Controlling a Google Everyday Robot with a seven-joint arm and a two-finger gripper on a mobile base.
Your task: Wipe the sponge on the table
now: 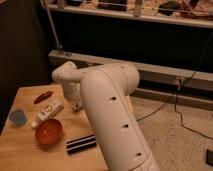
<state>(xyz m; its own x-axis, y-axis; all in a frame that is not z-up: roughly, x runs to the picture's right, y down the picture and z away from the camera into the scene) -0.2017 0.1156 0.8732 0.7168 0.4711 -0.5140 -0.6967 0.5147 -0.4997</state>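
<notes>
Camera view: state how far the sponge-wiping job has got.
Done: nothing visible; no sponge is plainly in view. In hand: the hand hangs low over the back of the table, beside the white tube, apart from a blue item at the left edge. Left: reaching the sponge and wiping.

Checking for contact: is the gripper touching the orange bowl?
No, the gripper hangs over the table beside the white bottle, apart from the orange bowl.

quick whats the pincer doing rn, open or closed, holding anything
pincer: cannot tell if it is open, closed or holding anything; it hangs low over the table, just right of the white bottle
</notes>
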